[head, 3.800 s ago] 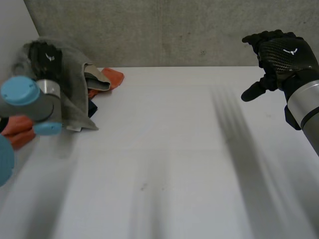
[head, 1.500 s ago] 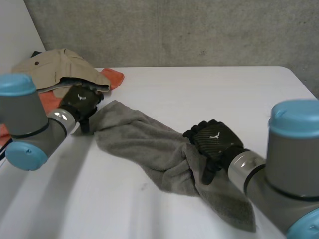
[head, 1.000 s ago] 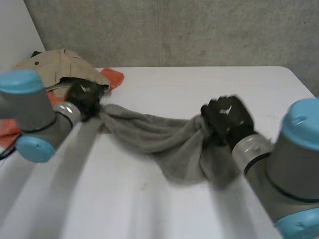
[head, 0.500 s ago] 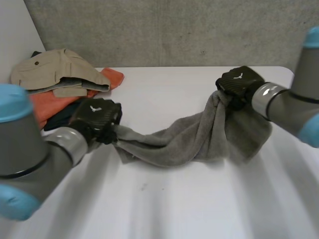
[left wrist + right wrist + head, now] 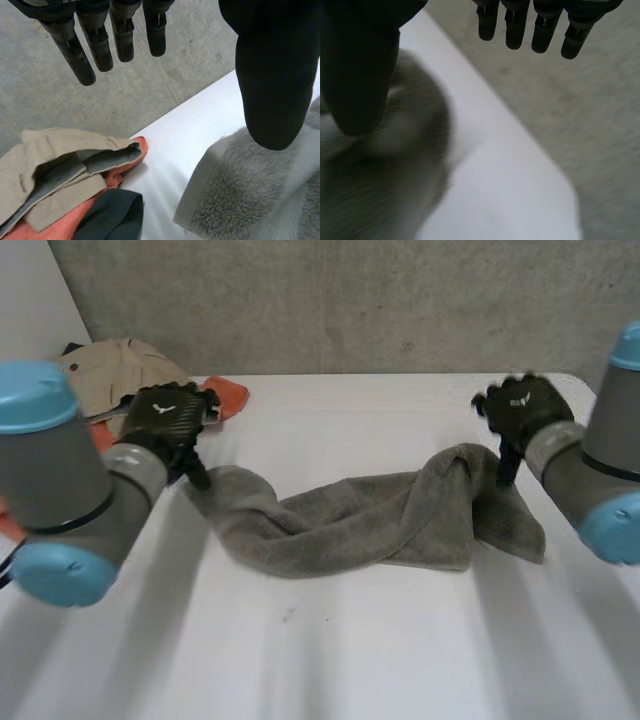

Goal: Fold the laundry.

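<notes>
**A:** Where's the towel now?

**B:** The grey towel (image 5: 360, 525) lies twisted like a rope across the middle of the bench (image 5: 350, 660). It runs from near the left edge towards the right.

**A:** And the hands?

**B:** The left hand (image 5: 165, 420) is over the towel's left end, fingers (image 5: 100, 40) straight and wide, gripping nothing. The right hand (image 5: 520, 405) is at the right end, just as wide and empty.

**A:** So what's the step?

**B:** Spreading it flat, I'd judge. Each hand should pinch a true corner, not a bunch. Then they should draw apart evenly towards the side edges until the twist is out.

**A:** Any basket?

**B:** The other laundry is heaped straight on the bench's far left corner. There's a beige garment (image 5: 110, 370) on top, an orange cloth (image 5: 232, 395) and a dark piece (image 5: 107, 215) underneath.
</notes>
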Robot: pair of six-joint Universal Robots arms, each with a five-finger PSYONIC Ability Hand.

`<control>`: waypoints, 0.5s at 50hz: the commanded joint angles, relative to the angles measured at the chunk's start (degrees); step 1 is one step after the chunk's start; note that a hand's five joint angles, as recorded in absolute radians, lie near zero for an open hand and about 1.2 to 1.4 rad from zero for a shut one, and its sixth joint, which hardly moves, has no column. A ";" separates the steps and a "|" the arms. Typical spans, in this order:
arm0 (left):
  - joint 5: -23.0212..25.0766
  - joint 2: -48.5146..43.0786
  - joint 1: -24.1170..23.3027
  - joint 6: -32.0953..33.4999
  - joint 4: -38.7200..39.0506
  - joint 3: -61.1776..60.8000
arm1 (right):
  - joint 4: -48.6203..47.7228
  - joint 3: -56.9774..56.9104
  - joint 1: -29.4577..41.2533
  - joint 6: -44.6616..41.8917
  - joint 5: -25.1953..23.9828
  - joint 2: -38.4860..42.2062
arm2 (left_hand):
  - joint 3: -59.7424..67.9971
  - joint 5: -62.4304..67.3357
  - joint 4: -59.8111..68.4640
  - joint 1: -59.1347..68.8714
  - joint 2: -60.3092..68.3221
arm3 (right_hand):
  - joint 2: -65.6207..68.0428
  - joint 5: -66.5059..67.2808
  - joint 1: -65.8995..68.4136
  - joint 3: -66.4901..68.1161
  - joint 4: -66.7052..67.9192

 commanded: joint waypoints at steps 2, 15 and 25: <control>10.16 8.18 5.55 5.18 6.56 -16.62 | 7.21 15.12 -0.57 9.11 -7.72 -7.56 | 8.04 8.52 8.16 7.80 7.67 | 12.01 11.43 11.28 12.08 11.98; 24.40 6.17 11.53 23.21 12.89 -25.69 | -4.99 24.46 0.13 10.26 -15.29 -5.82 | 10.41 10.89 10.53 10.17 10.04 | 14.74 14.16 14.02 14.82 14.72; 24.93 -2.97 11.36 24.00 21.06 -20.15 | -14.41 21.48 0.31 7.90 -8.79 3.41 | 5.52 6.01 5.65 5.29 5.16 | 15.25 14.67 14.52 15.33 15.22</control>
